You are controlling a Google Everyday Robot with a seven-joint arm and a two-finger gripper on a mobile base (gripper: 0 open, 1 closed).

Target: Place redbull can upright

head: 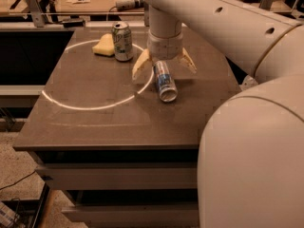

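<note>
From my station I see the redbull can [165, 81] lying on its side on the table [95, 125], right of centre. Its long axis runs far to near, and the near end, showing its silver face, is angled slightly right. The gripper [164, 72] hangs directly over the can's far end with its two fingers [140, 65] spread wide, one to the left of the can and one to the right, holding nothing. So the fingers straddle the can across its narrow width. I judge that is the relation the grasp depends on: closing would pinch the body, not the ends. The arm comes in from the upper right, with the wrist pointing nearly straight down. The white-and-green can [122, 42] stands upright far left, next to a yellow sponge [104, 46]. Both are apart from the gripper.
</note>
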